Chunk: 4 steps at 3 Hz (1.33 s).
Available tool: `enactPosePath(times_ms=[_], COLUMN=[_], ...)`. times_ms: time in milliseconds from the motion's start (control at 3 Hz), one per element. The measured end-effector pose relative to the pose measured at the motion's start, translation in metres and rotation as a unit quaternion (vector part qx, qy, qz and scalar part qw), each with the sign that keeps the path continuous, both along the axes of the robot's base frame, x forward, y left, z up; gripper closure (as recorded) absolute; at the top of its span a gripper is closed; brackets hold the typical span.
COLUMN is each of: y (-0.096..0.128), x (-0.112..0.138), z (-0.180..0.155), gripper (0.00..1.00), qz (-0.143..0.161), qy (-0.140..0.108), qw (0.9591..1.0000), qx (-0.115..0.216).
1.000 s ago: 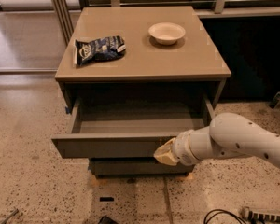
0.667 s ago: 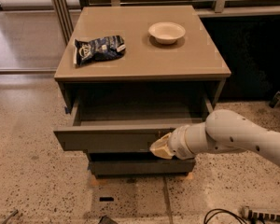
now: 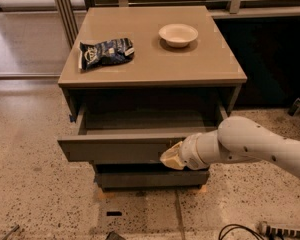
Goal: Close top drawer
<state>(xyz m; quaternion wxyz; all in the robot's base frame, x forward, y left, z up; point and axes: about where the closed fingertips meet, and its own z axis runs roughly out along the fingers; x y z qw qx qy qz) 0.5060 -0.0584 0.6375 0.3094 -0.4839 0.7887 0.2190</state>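
The top drawer is a wide, shallow grey-brown drawer, pulled partly out of the cabinet. Its inside looks empty. Its flat front panel faces the camera. My gripper sits at the end of the white arm that comes in from the right. It is pressed against the right half of the drawer's front panel. A lower drawer front shows under it, flush with the cabinet.
On the cabinet top lie a dark blue chip bag at the left and a white bowl at the back right. Speckled floor surrounds the cabinet. Cables lie on the floor at the lower right. A dark wall stands to the right.
The drawer front has moved in toward the cabinet, with the gripper against it and moving with it.
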Motion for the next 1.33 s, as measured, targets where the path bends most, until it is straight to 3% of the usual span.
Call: enactPosePath(times_ms=[333,667,1000,1333], y=[-0.007,-0.008,-0.021,-0.021], x=[0.034,0.035,0.079,0.079], z=[-0.003,-0.003,-0.007,-0.006], gripper=[1.0,1.0,1.0,1.0], qz=[-0.013,-0.014,-0.035,-0.035], qy=[-0.032,-0.035,-0.063,-0.063], qw=[0.999,0.9989,0.9968,0.9968], qx=[-0.028,-0.029,-0.034,-0.034])
